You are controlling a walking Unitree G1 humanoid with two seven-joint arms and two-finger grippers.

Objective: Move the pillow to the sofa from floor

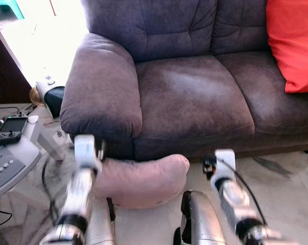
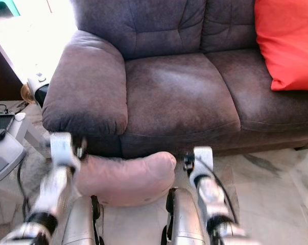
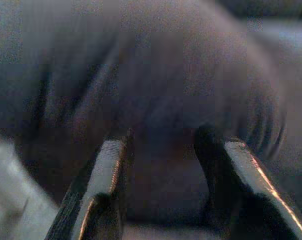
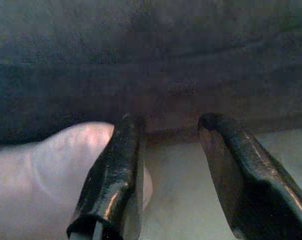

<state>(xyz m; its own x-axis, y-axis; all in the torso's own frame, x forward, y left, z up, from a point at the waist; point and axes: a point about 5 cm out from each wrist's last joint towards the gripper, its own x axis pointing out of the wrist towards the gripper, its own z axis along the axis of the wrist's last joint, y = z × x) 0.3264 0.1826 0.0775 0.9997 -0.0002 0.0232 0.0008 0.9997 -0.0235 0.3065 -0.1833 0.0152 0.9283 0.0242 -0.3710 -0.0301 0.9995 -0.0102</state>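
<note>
Both tools are flanking the pink pillow (image 1: 143, 179) at the lower centre of the frame: the left tool (image 3: 161, 145) is sitting with fingers parted at the pillow's left end, and the right tool (image 4: 171, 132) is spreading wide just beside its right end, holding nothing. Lying on the floor (image 1: 291, 178) against the sofa (image 1: 194, 97) front, the pillow is apparently being bracketed for a two-sided lift.

The pillow (image 1: 143, 179) lies on the floor (image 1: 291, 189) between the left tool (image 3: 161, 145) and the right tool (image 4: 168, 127), against the front of the sofa (image 1: 194, 97) beyond both. A cushion (image 1: 292, 43) rests on the seat, far right of the right tool.
</note>
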